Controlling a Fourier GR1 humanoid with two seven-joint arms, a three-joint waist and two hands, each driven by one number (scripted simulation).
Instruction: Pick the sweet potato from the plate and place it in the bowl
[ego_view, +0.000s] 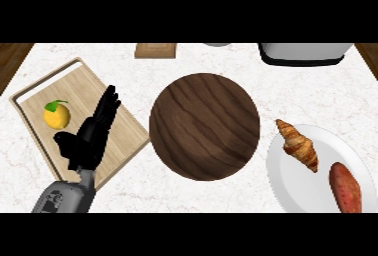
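— White marble counter top (184, 195) underfoot, pale veins all over. Dead centre: a dark walnut-brown wooden bowl (204, 126), round, grain running in waves.

— And the orange-red, oblong sweet potato (345, 188)?

— Lying on the round white plate (286, 186) at the lower right, long axis nearly straight up and down, lower end cut off by the edge of view. Not in the bowl; well to the right of it, plate rim just beside the bowl's rim.

— Anything else on that plate?

— A golden-brown flaky croissant (298, 145), slanted, up and left of the sweet potato, close to it; touching or not, cannot tell.

— Left side?

— Light beech-coloured rectangular wooden cutting board (122, 117), turned at an angle, raised edge showing along its upper side. On it a small yellow lemon with a green leaf (57, 115).

— Left hand (87, 141)?

— Black, on a grey forearm rising from the lower left. Fingers straight and stretched up toward the top of the view, thumb sticking out to the left, holding nothing. Showing over the board, just right of the lemon, not touching it.

— Right hand?

— Nowhere in view.

— Far edge?

— A small tan wooden block (156, 50) left of middle, and a white appliance with a dark base (304, 53) at the upper right, both partly cropped. Brown wooden floor (10, 59) at the corners.
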